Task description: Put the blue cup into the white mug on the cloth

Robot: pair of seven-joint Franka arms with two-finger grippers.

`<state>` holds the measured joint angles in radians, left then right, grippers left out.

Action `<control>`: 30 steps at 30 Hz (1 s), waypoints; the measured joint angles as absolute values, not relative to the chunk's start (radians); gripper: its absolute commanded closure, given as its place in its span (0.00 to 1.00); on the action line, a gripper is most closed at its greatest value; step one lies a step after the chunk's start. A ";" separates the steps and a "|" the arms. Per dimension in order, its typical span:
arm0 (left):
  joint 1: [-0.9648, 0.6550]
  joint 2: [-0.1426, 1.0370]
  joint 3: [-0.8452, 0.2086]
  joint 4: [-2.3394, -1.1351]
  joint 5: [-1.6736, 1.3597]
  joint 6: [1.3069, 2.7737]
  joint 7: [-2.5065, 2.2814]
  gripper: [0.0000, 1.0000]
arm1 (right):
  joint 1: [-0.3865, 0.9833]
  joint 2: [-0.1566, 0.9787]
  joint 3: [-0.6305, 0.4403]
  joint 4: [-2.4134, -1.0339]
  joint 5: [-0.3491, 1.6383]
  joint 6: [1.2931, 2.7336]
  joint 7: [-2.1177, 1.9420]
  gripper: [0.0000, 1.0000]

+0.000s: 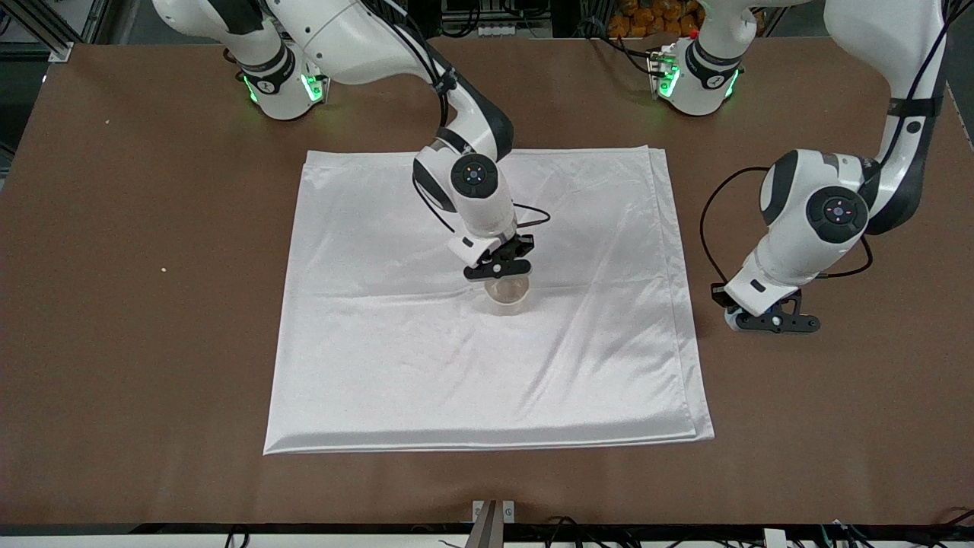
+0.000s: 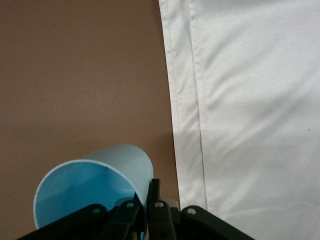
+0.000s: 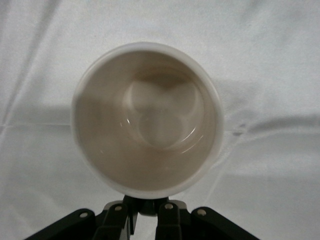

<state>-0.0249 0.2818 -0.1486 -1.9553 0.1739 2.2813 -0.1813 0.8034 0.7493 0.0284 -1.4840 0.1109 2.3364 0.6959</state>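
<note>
Right gripper [image 1: 498, 268] clamped on rim of white mug [image 3: 146, 119], upright on cloth [image 1: 380, 342]: ceramic, likely heavy, slick. Left gripper [image 1: 772, 322] pinches wall of blue cup [image 2: 95, 187] over counter [image 1: 152, 342]; light, probably flexes.

You get even, bright overhead light across the tabletop [image 1: 152, 342]. The cloth [image 1: 380, 365] shines, its creases catching soft glare, with a thin shadow along its edge nearest the camera. Green lamps glow at the arm bases. Both wrist views look soft: the mug [image 3: 146, 120] rim is blurred and washed pale, and the cup [image 2: 95, 190] edge is slightly fuzzy.
</note>
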 measured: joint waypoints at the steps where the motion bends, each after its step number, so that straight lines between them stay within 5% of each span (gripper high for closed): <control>1: -0.025 0.274 -0.155 -1.936 0.174 2.247 -0.181 1.00 | 0.805 0.755 0.028 -1.482 0.111 2.341 0.696 0.40; 2: -0.025 0.267 -0.161 -1.917 0.174 2.213 -0.181 1.00 | 0.806 0.760 0.028 -1.480 0.111 2.344 0.696 0.00; 16: -0.026 0.178 -0.203 -1.706 0.170 1.867 -0.182 1.00 | 0.783 0.750 0.023 -1.428 0.111 2.317 0.698 0.00; 30: -0.029 0.154 -0.314 -1.649 0.112 1.783 -0.194 1.00 | 0.693 0.545 0.029 -1.410 0.111 2.026 0.697 0.00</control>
<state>-0.0286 0.1535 -0.3137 -1.6489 0.1119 1.7831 -0.1937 0.6927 0.5454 0.0288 -1.4102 0.1113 2.0258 0.6966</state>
